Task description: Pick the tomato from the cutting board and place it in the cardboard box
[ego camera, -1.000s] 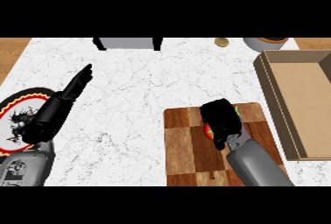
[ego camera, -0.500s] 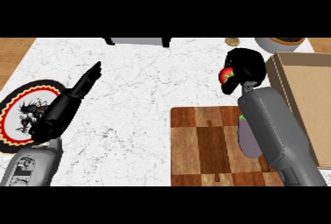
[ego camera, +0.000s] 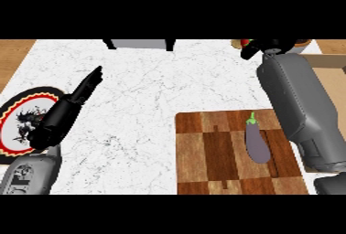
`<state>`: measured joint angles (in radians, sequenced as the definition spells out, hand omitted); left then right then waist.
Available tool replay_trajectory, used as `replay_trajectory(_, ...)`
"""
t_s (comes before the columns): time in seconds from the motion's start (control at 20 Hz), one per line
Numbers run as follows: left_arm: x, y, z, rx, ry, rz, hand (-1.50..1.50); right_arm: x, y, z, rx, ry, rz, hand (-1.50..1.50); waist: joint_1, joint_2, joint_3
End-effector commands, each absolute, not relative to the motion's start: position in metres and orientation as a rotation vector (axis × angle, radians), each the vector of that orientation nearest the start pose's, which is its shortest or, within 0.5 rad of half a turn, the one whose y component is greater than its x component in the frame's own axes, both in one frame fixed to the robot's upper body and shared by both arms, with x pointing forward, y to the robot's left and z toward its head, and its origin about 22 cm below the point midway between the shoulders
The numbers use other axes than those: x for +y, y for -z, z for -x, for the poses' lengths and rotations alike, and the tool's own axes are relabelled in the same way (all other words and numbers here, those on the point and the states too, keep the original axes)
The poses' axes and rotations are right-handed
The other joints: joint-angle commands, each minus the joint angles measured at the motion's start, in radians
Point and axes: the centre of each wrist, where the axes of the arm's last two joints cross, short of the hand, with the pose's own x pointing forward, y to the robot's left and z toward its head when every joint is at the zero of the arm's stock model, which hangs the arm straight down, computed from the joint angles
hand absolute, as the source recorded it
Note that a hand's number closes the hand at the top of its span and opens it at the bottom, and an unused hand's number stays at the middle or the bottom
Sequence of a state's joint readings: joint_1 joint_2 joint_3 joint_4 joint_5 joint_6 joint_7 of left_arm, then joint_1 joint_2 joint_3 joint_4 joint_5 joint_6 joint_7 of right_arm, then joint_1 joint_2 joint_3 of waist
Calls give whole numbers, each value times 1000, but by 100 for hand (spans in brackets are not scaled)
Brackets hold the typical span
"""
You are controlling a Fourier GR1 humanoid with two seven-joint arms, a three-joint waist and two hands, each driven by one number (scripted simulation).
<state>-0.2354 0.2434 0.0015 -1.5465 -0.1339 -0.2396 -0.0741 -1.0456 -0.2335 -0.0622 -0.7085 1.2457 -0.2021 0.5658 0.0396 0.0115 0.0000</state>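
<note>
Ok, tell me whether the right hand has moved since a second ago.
Yes. The right hand, shut on the tomato, has gone from over the cutting board up to the counter's far edge.

The right hand (ego camera: 265,45) hides most of the tomato (ego camera: 247,43); the cardboard box (ego camera: 324,61) is cut off.

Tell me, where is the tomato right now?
In the head view it is at the top right, held in the right hand, off the cutting board; only a red sliver of tomato shows.

right hand (ego camera: 260,46): moved from the cutting board (ego camera: 209,155) to the far counter edge
tomato (ego camera: 247,43): carried along
eggplant (ego camera: 256,141): now uncovered
</note>
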Motion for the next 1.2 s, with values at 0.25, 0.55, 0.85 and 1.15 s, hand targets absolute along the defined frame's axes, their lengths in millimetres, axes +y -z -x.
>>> replay_trajectory(0.25,270,-63,-288,-1761,550,-81,0,-251,-202,-461,-1088,-171,1586,150,-17,-4,0)
replay_trajectory(0.55,261,-59,-287,-1742,527,-105,0,-300,-197,-452,-1037,-61,1611,150,-31,-9,0)
replay_trajectory(0.85,259,-61,-295,-1766,541,-86,0,-372,-196,-439,-847,-192,1593,150,-26,-3,0)
replay_trajectory(1.15,272,-71,-304,-1750,517,-110,0,-399,-179,-427,-685,-310,1311,150,-48,-10,0)
